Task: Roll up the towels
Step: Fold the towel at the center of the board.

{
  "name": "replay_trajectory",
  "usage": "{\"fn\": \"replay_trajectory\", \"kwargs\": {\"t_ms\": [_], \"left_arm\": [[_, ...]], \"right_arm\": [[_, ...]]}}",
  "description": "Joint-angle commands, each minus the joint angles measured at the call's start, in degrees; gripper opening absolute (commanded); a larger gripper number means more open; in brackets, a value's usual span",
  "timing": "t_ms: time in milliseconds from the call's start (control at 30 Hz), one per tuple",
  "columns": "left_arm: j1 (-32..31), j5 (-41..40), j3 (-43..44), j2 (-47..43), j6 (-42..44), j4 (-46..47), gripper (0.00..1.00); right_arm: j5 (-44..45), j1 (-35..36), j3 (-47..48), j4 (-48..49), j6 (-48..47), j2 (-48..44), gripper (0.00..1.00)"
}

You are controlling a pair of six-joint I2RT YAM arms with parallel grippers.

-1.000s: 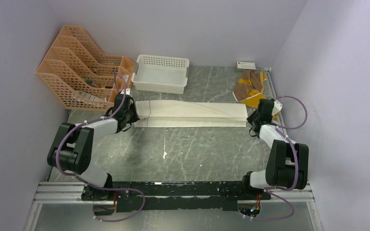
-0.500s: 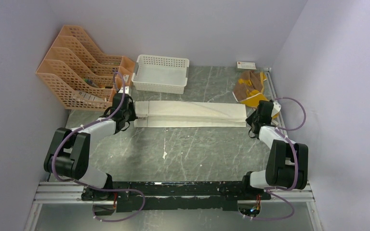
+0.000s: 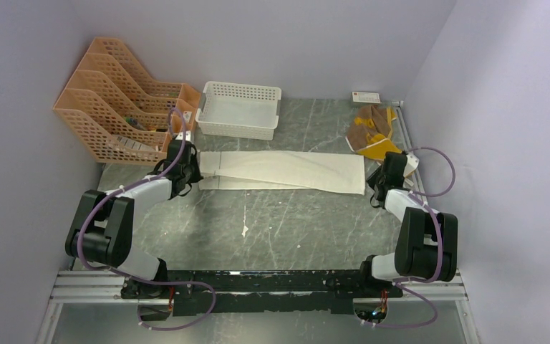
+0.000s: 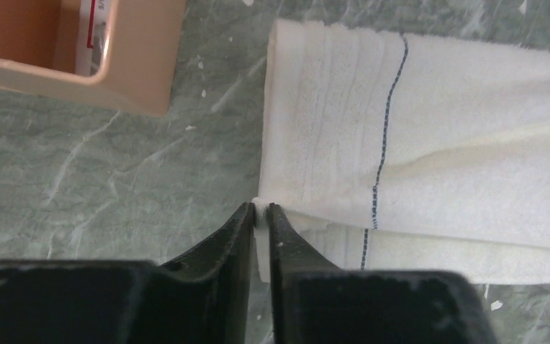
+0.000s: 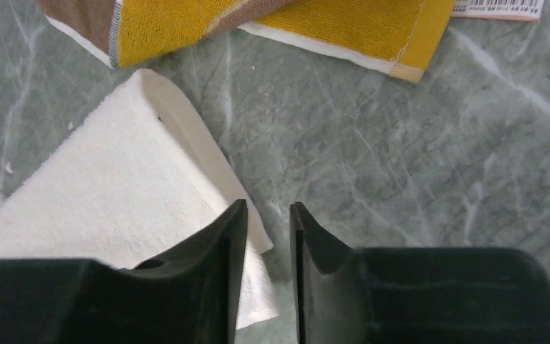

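Released since a second ago: right end of white towel [image 3: 286,170], now slack and slightly askew across mid-table. Right gripper [image 5: 268,215] is parted, empty, just beside it. Left gripper [image 4: 259,211] is kept pinched on the left hem. Rolling is judged unstarted. Soft terry, folded lengthwise, blue stitch-line. Brown towel [image 3: 369,130], mustard-patched, is crumpled far right.

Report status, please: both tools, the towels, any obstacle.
Left tool shut on cream towel corner. Right tool open at the opposite end. Towel laid out long, not rolled; brown towel crumpled, apart. Nothing on the cream one.
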Motion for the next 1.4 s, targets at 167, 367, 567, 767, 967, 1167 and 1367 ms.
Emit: {"fn": "replay_trajectory", "kwargs": {"t_ms": [167, 367, 567, 767, 967, 1167, 1367], "left_arm": [[0.25, 4.37, 2.15, -6.62, -1.76, -5.46, 0.98], [0.29, 4.14, 4.01, -12.49, -1.13, -11.84, 0.99], [3.51, 12.92, 10.19, -2.97, 0.74, -17.16, 0.97], [4.90, 17.94, 16.68, 7.19, 2.33, -19.70, 0.90], [4.90, 14.76, 18.96, 9.96, 4.37, -21.95, 0.90], [4.90, 15.24, 15.85, 10.78, 3.70, -21.07, 0.90], [5.41, 17.47, 17.02, 13.73, 2.96, -21.90, 0.89]], "right_arm": [[4.79, -0.56, -1.08, 3.45, -0.29, -4.78, 0.66], [-11.27, -1.08, 4.17, 5.18, -1.31, 1.54, 0.69], [-24.86, -1.98, 12.56, 4.22, -2.15, 14.82, 0.64], [-24.94, -3.47, 13.92, 4.03, -4.65, 19.46, 0.61], [-22.76, -3.84, 11.62, 5.18, -6.02, 20.06, 0.60], [-27.10, -5.32, 8.44, 9.27, -5.74, 21.31, 0.52], [-32.11, -7.32, 8.38, 9.54, -5.19, 23.99, 0.16]]}}
